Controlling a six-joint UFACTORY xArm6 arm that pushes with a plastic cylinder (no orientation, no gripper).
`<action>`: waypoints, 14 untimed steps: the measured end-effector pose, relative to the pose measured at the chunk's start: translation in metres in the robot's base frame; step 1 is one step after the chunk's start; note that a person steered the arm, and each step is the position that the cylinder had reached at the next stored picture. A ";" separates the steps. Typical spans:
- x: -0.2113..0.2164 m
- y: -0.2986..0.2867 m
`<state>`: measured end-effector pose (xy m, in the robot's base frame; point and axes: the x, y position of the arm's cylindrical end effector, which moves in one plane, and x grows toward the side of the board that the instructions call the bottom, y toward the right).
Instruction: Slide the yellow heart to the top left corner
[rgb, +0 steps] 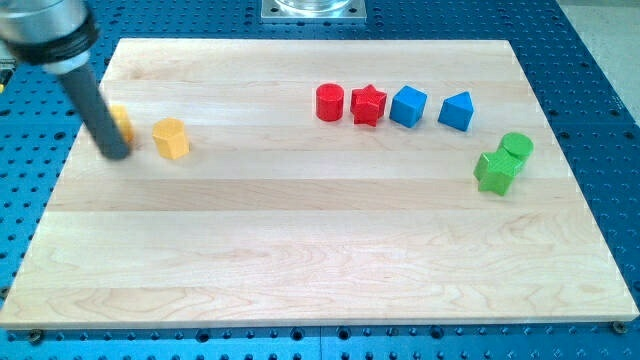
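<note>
Green blocks (503, 163), my tip (118, 155) touching yellow heart (120, 123)

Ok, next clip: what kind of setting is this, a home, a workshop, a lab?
Most likely a robotics lab bench. A light wooden board lies on a blue perforated table with a grid of holes, small coloured blocks like the red cylinder sit on it, and my tip is moving low over the board.
</note>
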<state>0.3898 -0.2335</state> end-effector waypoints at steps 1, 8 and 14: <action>-0.063 0.003; -0.141 -0.052; -0.119 -0.026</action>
